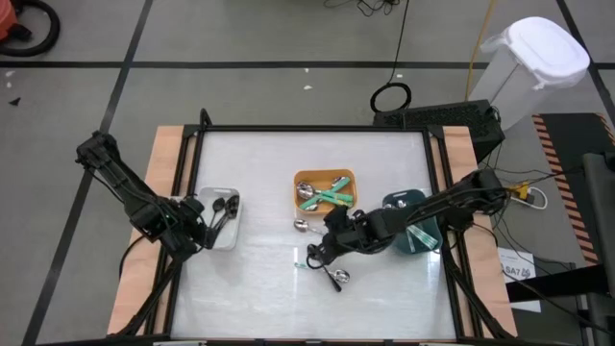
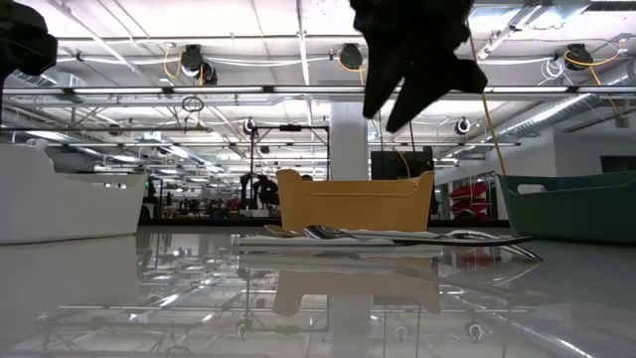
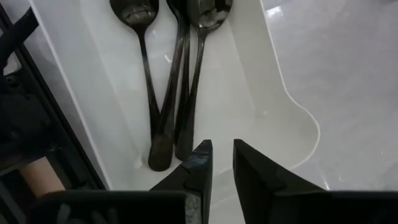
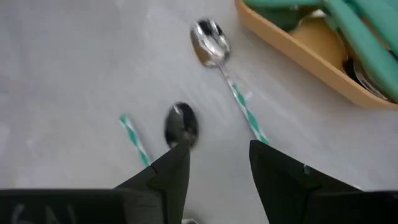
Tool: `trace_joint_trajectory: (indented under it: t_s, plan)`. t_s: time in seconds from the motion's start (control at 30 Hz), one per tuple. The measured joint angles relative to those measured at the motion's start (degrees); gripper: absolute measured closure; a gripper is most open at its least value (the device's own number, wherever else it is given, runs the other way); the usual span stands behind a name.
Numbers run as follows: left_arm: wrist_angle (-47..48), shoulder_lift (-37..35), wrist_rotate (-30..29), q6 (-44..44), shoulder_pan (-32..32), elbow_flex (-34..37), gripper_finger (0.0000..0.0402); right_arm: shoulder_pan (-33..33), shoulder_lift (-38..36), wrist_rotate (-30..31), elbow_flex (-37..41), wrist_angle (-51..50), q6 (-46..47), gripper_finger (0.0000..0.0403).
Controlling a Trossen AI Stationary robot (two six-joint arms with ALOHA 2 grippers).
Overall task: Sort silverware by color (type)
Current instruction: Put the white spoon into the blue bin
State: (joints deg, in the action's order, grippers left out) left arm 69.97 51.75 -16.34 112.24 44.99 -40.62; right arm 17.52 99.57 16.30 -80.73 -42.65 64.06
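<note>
Four black spoons (image 3: 177,74) lie side by side in the white bin (image 1: 219,229) at the table's left. My left gripper (image 3: 222,163) hangs over their handle ends, open by a narrow gap with nothing in it. Teal-handled silverware (image 1: 325,195) lies in the orange bin (image 1: 300,183). Loose on the table lie a spoon with a teal-striped handle (image 4: 219,62), a second spoon bowl (image 4: 181,124) and another striped handle (image 4: 134,140). My right gripper (image 4: 219,163) hovers open above these, well off the table in the low view (image 2: 422,70).
A dark teal bin (image 1: 411,229) stands to the right of the orange one, under my right arm. No loose silverware lies along the near edge. The table has a raised dark frame (image 1: 317,128) around it.
</note>
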Motion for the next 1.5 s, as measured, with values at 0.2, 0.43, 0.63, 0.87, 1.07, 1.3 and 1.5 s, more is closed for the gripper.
trace_joint_trajectory:
  t_s: [0.2, 0.43, 0.63, 0.87, 1.07, 1.3, 1.5]
  plan:
    - [-1.6, -0.07, 0.85, 0.51, 0.01, -0.05, 0.0335, -4.6, 1.64, -6.27, 0.0, -3.22, -7.71, 0.0241]
    - [-4.62, -0.07, 0.87, 0.21, 0.01, -0.09, 0.0334, -10.61, 1.64, -10.59, 0.0, -5.27, -16.09, 0.0225]
    - [-7.16, -0.07, 0.85, -1.73, 0.02, -0.09, 0.0334, -12.04, 1.64, -10.54, 0.0, -5.07, -21.32, 0.0194]
    - [-9.11, -0.07, 0.4, -4.41, 0.03, -0.09, 0.0334, -9.98, 2.5, -9.94, 0.0, -1.5, -31.6, 0.0185]
    - [-9.88, 0.02, -1.0, -5.22, 0.01, -0.85, 0.0334, -8.8, 6.79, -12.13, 0.02, 1.91, -40.62, 0.0198]
    - [-8.23, 0.06, -8.85, -13.01, -0.06, -6.81, 0.0334, -8.81, 12.16, -12.09, 0.09, 2.59, -41.15, 0.0202]
    - [-1.83, 0.37, -10.15, -13.2, -0.06, -10.59, 0.0334, -8.79, 14.8, -12.11, 0.09, 2.63, -40.81, 0.0202]
